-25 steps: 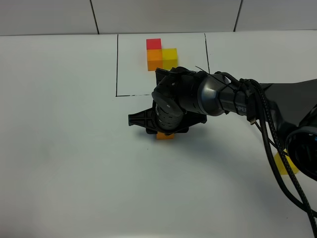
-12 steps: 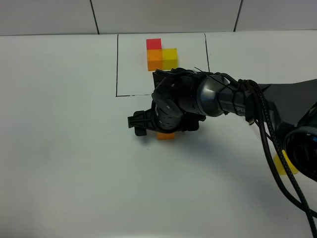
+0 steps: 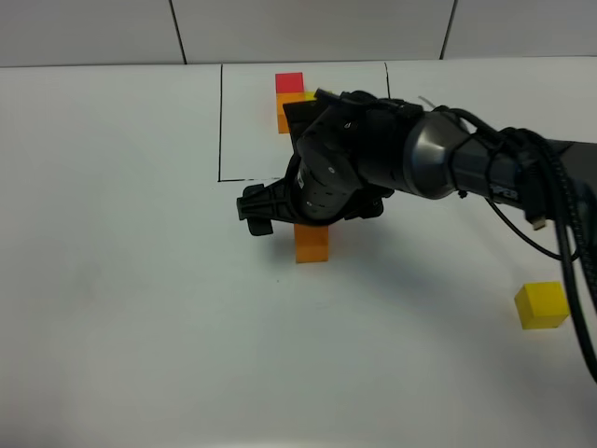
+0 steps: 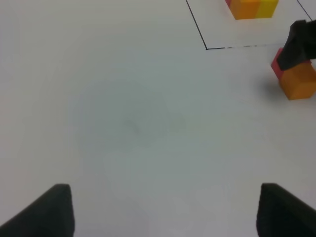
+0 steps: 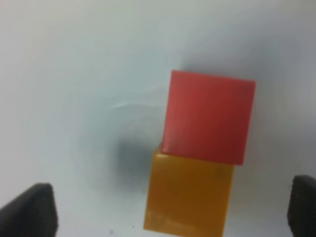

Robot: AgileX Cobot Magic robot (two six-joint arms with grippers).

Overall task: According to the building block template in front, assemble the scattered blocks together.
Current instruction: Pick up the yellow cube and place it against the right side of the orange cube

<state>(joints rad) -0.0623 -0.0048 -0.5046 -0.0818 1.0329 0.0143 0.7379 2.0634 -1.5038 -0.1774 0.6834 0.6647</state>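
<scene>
The red-and-orange pairing looks done, and the yellow cube is the step now in hand. In the high view the right arm [image 3: 448,168] reaches across to the middle of the frame and hangs over the orange block [image 3: 312,245], which sits on the bench [image 3: 112,280] just below the framed square. The right gripper [image 5: 170,210] has its jaws spread wide, holding nothing. Its wrist camera looks straight down on the red block [image 5: 208,117], which touches one face of the orange block with a slight sideways offset. The building block template [image 3: 290,84] lies at the upper middle of the frame, partly hidden by the arm. It shows red behind orange, and the left wrist view shows yellow joined to the orange beside it. The yellow block [image 3: 542,305] rests alone at the lower right, well apart from the pair. The left gripper [image 4: 168,212] is idle, jaws parted and empty. The next move likely calls for the right arm to swing to the yellow block, close on it squarely, and set it flush against the orange block's right-hand face without nudging the pair.
</scene>
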